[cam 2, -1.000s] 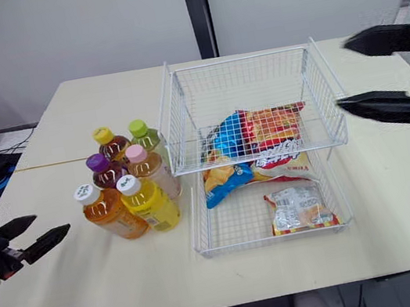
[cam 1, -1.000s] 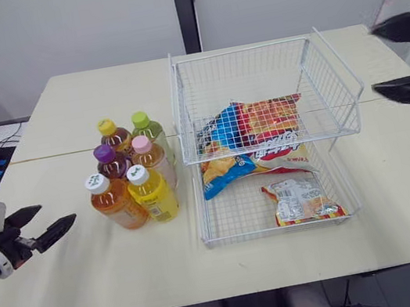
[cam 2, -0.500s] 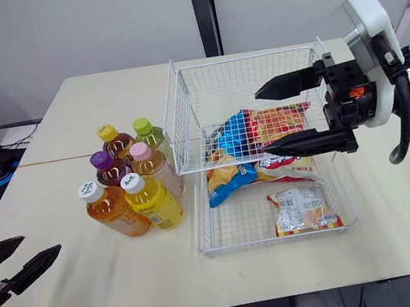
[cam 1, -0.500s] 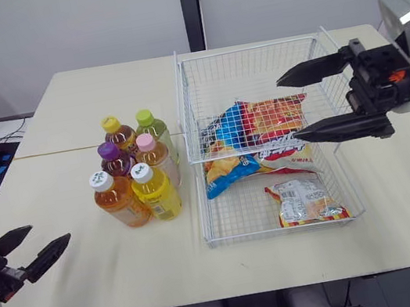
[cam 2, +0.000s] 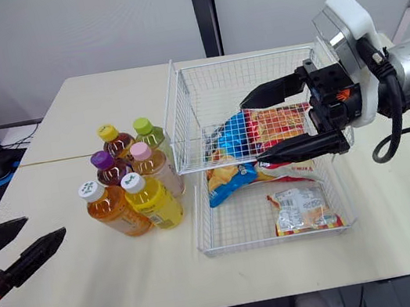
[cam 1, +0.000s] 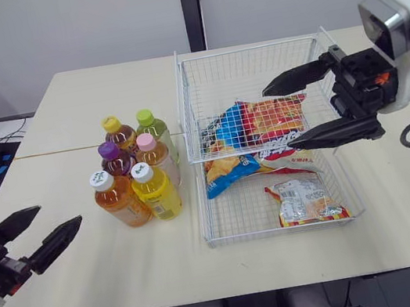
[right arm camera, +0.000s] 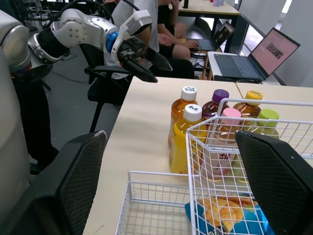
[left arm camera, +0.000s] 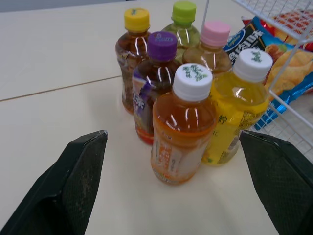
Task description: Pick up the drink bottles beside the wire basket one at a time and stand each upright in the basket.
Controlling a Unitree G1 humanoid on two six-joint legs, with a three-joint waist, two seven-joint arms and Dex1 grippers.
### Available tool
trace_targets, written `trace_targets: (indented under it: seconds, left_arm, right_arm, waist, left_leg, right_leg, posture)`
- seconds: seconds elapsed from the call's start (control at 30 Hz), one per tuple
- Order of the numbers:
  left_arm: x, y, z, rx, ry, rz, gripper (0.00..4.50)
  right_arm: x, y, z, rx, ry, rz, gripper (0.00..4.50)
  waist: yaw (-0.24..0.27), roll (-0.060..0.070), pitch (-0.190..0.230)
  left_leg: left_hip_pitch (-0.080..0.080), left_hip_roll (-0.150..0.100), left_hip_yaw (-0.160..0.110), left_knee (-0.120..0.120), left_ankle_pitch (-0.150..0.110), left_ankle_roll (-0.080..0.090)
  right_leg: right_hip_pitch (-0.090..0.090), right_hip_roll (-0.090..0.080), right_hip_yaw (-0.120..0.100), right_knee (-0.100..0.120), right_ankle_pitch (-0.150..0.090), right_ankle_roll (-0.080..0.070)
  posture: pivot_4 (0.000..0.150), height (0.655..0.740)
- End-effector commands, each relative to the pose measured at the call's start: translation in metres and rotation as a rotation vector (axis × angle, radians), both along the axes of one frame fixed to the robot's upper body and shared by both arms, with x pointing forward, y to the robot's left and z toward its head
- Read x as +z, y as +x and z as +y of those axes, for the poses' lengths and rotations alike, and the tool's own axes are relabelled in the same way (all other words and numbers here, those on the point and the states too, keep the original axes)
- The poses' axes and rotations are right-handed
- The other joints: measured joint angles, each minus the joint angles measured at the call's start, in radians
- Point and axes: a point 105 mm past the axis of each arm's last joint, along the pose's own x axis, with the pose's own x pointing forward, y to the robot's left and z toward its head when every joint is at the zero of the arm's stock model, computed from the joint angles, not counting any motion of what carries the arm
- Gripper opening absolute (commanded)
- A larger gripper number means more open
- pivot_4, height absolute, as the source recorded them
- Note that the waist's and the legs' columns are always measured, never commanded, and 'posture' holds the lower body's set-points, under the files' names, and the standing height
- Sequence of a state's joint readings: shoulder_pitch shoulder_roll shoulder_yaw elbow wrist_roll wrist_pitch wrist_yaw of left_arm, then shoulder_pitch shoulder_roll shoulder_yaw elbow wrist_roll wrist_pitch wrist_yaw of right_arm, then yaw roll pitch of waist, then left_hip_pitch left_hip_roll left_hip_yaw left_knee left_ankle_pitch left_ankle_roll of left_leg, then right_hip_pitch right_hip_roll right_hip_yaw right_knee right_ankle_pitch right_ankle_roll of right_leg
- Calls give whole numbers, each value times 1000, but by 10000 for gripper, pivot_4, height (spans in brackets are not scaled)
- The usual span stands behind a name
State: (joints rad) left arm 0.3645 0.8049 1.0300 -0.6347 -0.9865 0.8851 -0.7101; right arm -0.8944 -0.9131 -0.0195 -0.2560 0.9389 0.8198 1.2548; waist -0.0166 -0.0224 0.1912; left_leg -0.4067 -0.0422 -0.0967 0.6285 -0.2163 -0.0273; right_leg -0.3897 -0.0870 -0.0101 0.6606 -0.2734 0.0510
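While the jaws of left gripper (cam 1: 58, 214) and right gripper (cam 1: 278, 121) gape, drink bottles (cam 1: 135, 174) stand clear before the left.

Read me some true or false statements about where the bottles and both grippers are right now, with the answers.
1. Six drink bottles stand on the table beside the wire basket. True.
2. One bottle already stands in the basket. False: it holds snack bags and no bottle.
3. The right gripper is open at the basket and holds nothing. True.
4. The left gripper is shut on the orange bottle. False: it is open, near the table edge and apart from the bottles.
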Motion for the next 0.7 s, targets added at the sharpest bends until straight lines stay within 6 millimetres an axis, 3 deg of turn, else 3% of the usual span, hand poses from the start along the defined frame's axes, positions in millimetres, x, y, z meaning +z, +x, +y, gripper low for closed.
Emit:
trace_targets:
  seconds: [0.03,0.33,0.7]
  left_arm:
    - [12,1,-10,-11,4,-53,44687]
    - [13,22,-19,68,-35,-148,44687]
    - [0,54,-28,120,-19,-201,44687]
  right_arm:
    - [9,-6,2,19,5,-60,45000]
    - [8,-7,3,21,5,-61,45000]
    - [9,-6,5,32,18,-58,45000]
  waist:
    - [0,0,0]
    - [6,0,0]
    - [12,0,0]
  left_leg:
    - [0,0,0,0,0,0]
    - [0,0,0,0,0,0]
    - [1,0,1,0,0,0]
  right_leg:
    - [0,0,0,0,0,0]
    - [0,1,0,0,0,0]
    - [0,3,1,0,0,0]
  posture:
    - [1500,7400]
    - [1500,7400]
    - [1500,7400]
